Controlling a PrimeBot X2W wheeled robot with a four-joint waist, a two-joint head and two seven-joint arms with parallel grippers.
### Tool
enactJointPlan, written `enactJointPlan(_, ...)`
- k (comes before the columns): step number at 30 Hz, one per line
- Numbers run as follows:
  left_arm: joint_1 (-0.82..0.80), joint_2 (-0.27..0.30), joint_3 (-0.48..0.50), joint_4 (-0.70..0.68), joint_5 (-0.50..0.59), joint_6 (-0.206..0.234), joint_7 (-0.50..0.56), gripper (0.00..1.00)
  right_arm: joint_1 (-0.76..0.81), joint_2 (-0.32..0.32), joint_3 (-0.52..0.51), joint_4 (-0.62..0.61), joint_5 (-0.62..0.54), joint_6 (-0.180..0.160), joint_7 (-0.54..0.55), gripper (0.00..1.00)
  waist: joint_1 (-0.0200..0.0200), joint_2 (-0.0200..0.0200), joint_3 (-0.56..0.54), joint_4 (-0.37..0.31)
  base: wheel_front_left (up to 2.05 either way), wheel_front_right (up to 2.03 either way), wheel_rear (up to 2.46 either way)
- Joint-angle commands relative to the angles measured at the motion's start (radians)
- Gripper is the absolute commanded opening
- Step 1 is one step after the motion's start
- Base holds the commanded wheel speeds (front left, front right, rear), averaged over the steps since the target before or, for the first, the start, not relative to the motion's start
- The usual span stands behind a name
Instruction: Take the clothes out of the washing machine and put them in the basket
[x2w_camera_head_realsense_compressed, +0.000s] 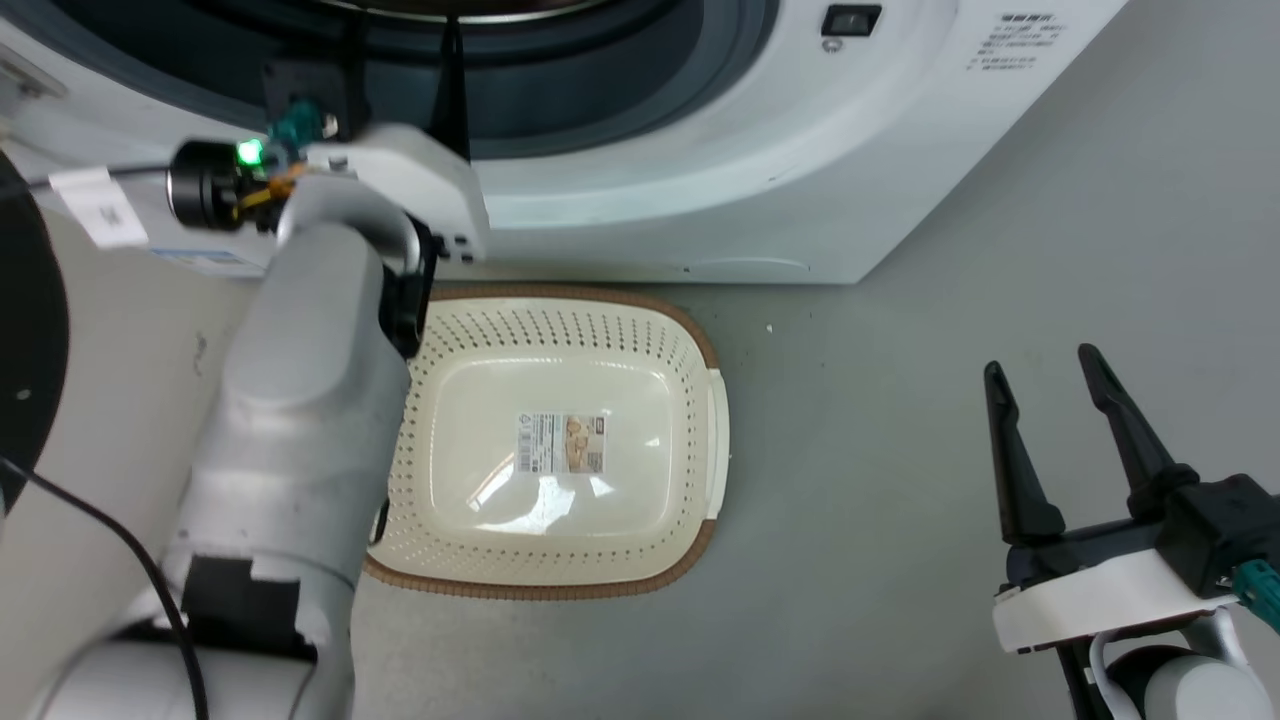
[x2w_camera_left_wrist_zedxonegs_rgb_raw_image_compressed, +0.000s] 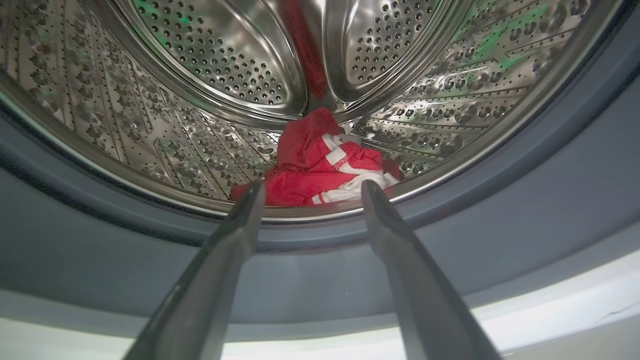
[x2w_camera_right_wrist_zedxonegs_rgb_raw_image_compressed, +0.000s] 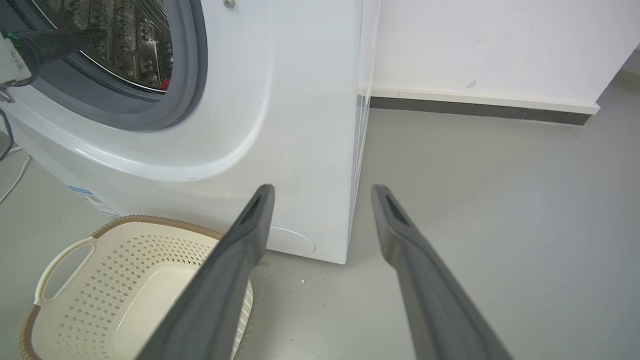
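while left pincer (x2w_camera_left_wrist_zedxonegs_rgb_raw_image_compressed: 312, 185) gapes, clothes (x2w_camera_left_wrist_zedxonegs_rgb_raw_image_compressed: 307, 157) lie ahead — seemingly untouched.

Left arm (x2w_camera_head_realsense_compressed: 300, 420) silver-grey rounded shell, white wrist housing (x2w_camera_head_realsense_compressed: 420, 180), black cylinder (x2w_camera_head_realsense_compressed: 200, 185) with lit green LED (x2w_camera_head_realsense_compressed: 248, 152), teal plug (x2w_camera_head_realsense_compressed: 297, 122), white paper tag (x2w_camera_head_realsense_compressed: 100, 205), thin black cable (x2w_camera_head_realsense_compressed: 122, 543). Right tool (x2w_camera_head_realsense_compressed: 1040, 360): two long tapered black fingers (x2w_camera_head_realsense_compressed: 1012, 470) on black block, white bracket (x2w_camera_head_realsense_compressed: 1090, 600), second teal plug (x2w_camera_head_realsense_compressed: 1262, 590) at its side. Left tool (x2w_camera_left_wrist_zedxonegs_rgb_raw_image_compressed: 313, 185) fingers dark grey, smooth, tapering to blunt tips.

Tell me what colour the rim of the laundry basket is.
Brown, with a woven look, around the cream basket; it shows best in the head view.
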Motion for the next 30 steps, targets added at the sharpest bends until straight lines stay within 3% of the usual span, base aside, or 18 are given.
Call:
enactJointPlan(1, -0.04, 0.006, -0.004, 0.024, 0.005, -0.004, 0.003, 1.0, -0.016, 0.002, 0.01, -0.007, 0.005, -0.001, 0.003, 1.0, -0.0002, 0.0, 0.035, -0.011, 0.0, 0.0, 0.0)
enactJointPlan(15, -0.398, 0.138, -0.026, 0.244, 0.021, -0.039, 0.103, 1.0, -0.053, 0.002, 0.116, -0.003, 0.048, -0.001, -0.044, 1.0, -0.0002, 0.0, 0.183, -0.15, 0.0, 0.0, 0.0)
enactJointPlan(30, -0.645, 0.273, -0.078, 0.338, 0.049, -0.072, 0.367, 1.0, -0.07, 0.002, 0.228, 0.036, 0.105, -0.001, -0.094, 1.0, -0.0002, 0.0, 0.29, -0.287, 0.0, 0.0, 0.0)
